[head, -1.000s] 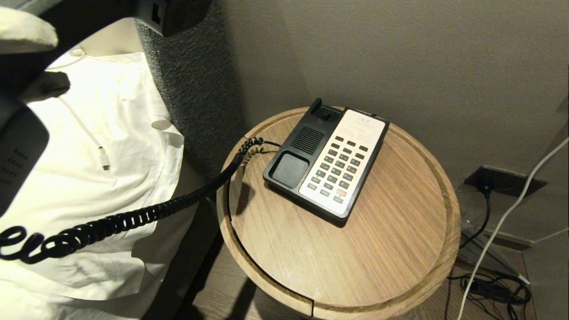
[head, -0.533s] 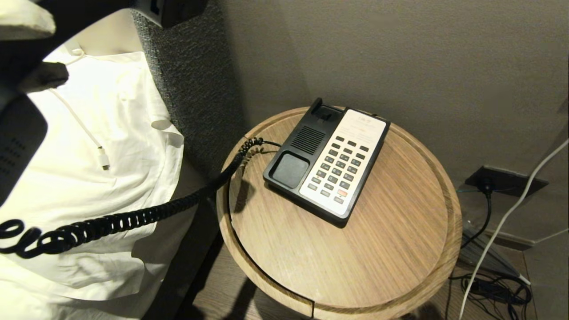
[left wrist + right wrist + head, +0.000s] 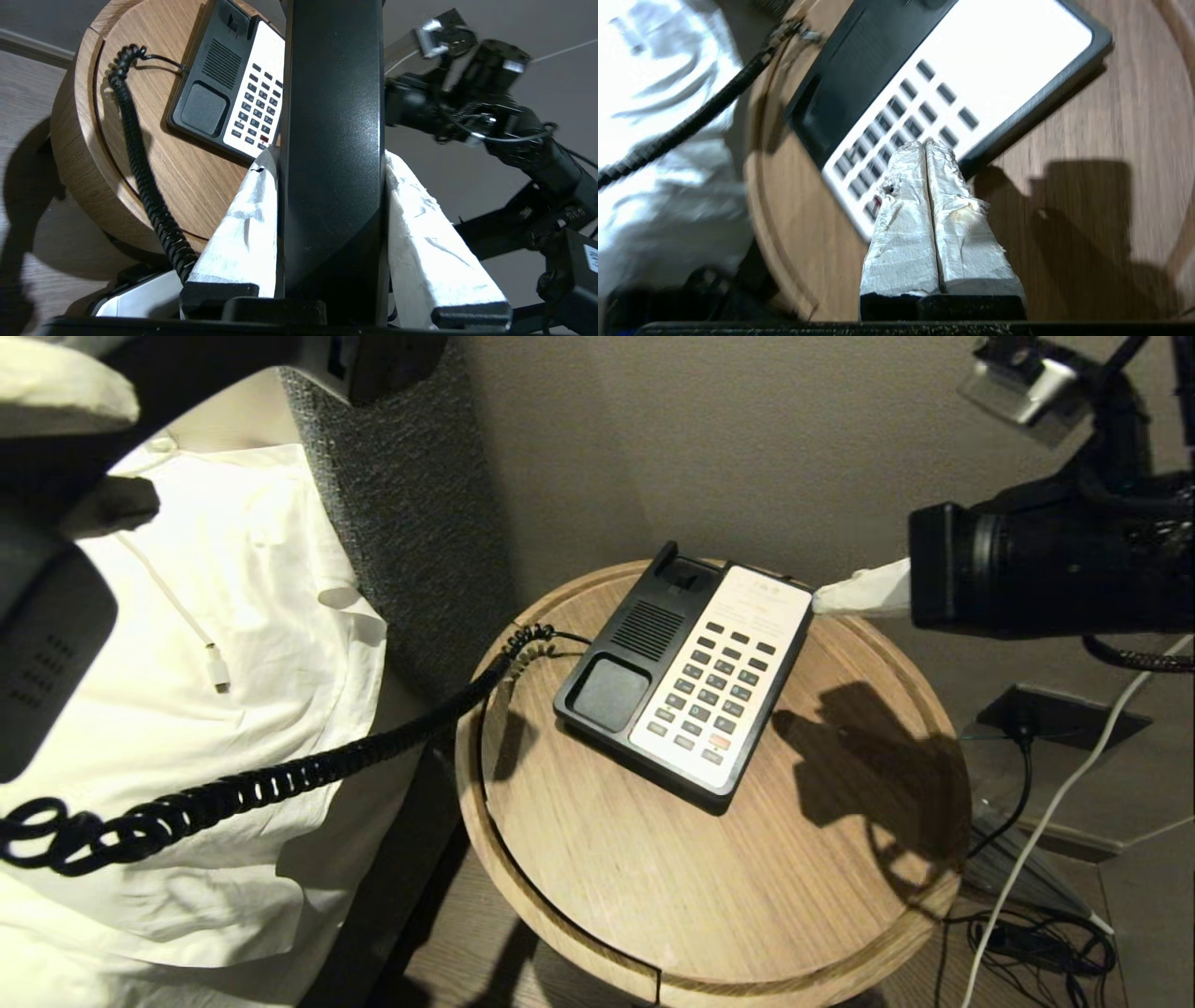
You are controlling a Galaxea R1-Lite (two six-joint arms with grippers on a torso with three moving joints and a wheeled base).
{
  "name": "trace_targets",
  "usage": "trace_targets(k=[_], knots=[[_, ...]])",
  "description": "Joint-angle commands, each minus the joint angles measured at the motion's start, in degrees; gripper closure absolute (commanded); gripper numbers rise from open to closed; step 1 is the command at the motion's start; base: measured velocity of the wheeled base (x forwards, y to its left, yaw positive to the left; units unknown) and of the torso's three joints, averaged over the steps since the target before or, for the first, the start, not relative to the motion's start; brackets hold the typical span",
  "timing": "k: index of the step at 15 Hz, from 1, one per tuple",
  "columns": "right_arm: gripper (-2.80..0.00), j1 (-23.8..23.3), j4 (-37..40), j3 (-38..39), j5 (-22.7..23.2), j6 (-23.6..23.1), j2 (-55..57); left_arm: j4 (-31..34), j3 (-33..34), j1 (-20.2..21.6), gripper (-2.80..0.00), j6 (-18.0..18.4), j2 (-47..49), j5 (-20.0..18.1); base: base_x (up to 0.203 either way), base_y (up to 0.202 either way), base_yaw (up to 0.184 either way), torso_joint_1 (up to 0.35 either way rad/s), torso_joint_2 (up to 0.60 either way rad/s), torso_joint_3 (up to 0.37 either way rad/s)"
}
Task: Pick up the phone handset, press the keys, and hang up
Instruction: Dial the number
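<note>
The phone handset, glossy black, is clamped between the white-wrapped fingers of my left gripper, held up off to the left of the table. In the head view its perforated end shows at the far left. Its coiled cord runs from there to the black phone base. The keys sit in rows on the cream faceplate, uncovered. My right gripper reaches in from the right, shut and empty, its tips over the base's back right corner. In the right wrist view the right gripper hovers above the keys.
The phone stands on a round wooden table with a raised rim. A white pillow with a white charging cable lies to the left, beside a grey headboard. Cables and a wall socket are at the right.
My right arm has swung into the head view from the right, bringing its shut tips over the phone base and casting a shadow on the table. The left gripper still holds the handset in place.
</note>
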Motion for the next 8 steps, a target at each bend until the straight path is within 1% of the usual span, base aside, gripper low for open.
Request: trace_targets(k=[1,2,4,6,8], knots=[[0.0,0.97,-3.98,-0.07,-3.56,0.14,4.41,0.18,0.43,-0.02,0.0,-0.21,-0.23,-0.03,0.0,0.0,0.0,0.0,0.0,0.0],[0.0,0.97,-5.33,0.0,-4.22,0.12,4.44,0.18,0.52,-0.02,0.0,-0.21,-0.31,0.06,0.0,0.0,0.0,0.0,0.0,0.0],[0.0,0.97,-5.37,0.0,-4.64,-0.21,5.18,0.18,0.43,-0.02,0.0,-0.14,-0.23,0.06,0.0,0.0,0.0,0.0,0.0,0.0],[0.0,1.05,-4.59,0.09,-4.66,-0.35,5.58,0.18,0.68,-0.02,0.0,-0.21,-0.32,-0.02,0.0,0.0,0.0,0.0,0.0,0.0],[0.0,1.37,-1.35,-0.19,-4.66,-0.39,5.8,0.18,1.41,-0.02,0.0,-0.21,-0.65,0.06,0.0,0.0,0.0,0.0,0.0,0.0]])
